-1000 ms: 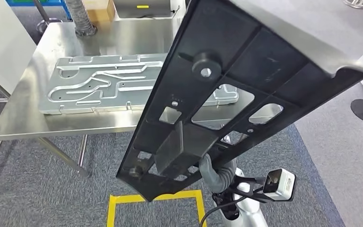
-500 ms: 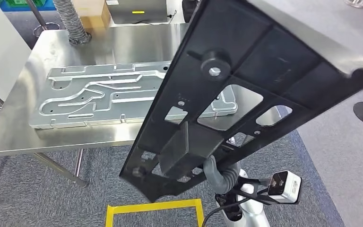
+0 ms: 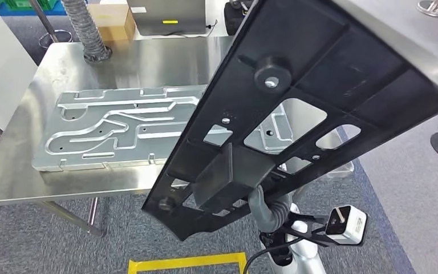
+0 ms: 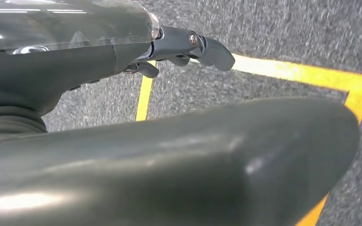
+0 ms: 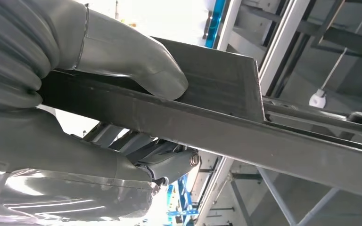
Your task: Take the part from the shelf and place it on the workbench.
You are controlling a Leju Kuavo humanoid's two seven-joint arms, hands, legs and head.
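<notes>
Part (image 3: 296,108), a long black ribbed panel, hangs tilted over the workbench's (image 3: 11,182) 4 o'clock corner, my right hand (image 3: 265,208) pinching one long edge, thumb on top. Held so far off-centre, it could twist loose or clip the metal plate (image 3: 120,134). Left hand (image 4: 179,47) hangs spread, empty. Since a second ago the bench has drawn nearer: I've stepped closer.

The right hand (image 5: 75,94) has a light grey ribbed cover and a thick smooth grey thumb, and one darker finger (image 5: 176,162) carries a small silver screw. The left hand (image 4: 122,56) is dark grey under a clear glossy shell — its fingers also show a screw. A silver forearm (image 3: 305,260) carries a white wrist camera (image 3: 345,225) on a black bracket, with a black cable (image 3: 262,254).
</notes>
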